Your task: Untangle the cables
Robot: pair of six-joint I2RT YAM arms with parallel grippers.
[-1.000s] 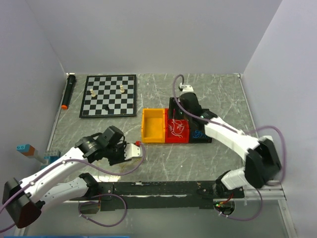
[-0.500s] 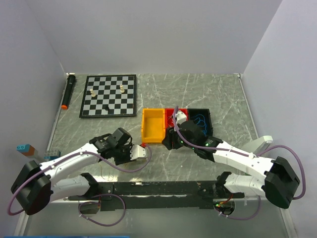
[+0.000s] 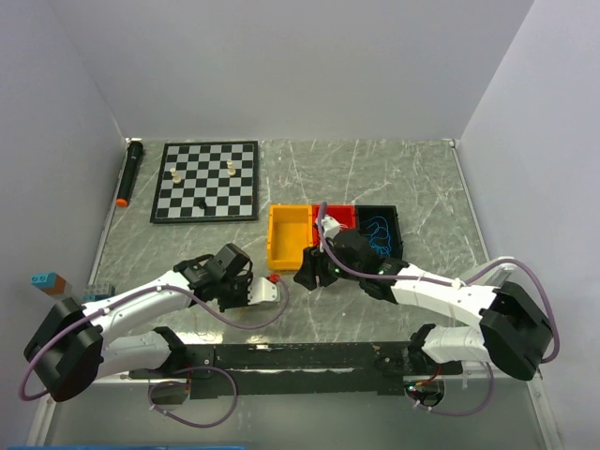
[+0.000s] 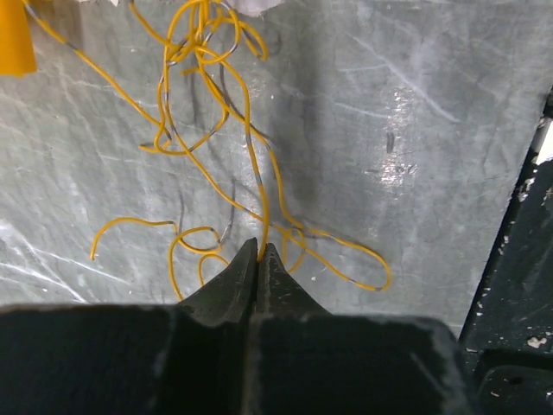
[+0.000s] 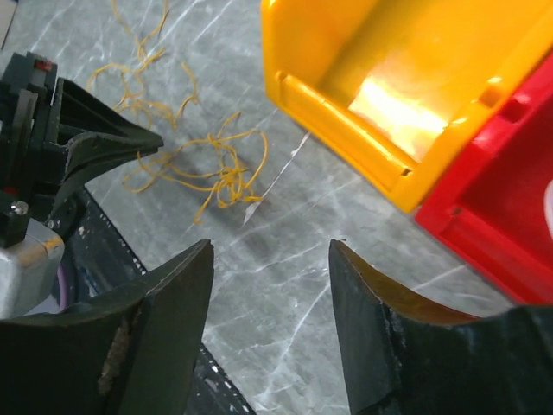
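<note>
Left wrist view: we see the left gripper (image 4: 259,253) clenched, its fingertips meeting on one strand of the cables (image 4: 200,47). The cables are a loose tangle of thin yellow loops lying on the marbled table (image 4: 415,104), off the yellow bin's (image 4: 13,39) near side.

In the right wrist view the right gripper (image 5: 270,259) stands released, its jaws wide apart above bare table just in front of the yellow bin, with the tangle beyond its fingers. A red bin (image 5: 497,212) touches the yellow bin's side.

From the top external view, both grippers sit near the yellow bin's front corner. The left gripper is to the left of that corner and the right gripper is below it. A black bin (image 3: 397,221), two places right of the yellow bin, holds blue strands (image 3: 380,226).
</note>
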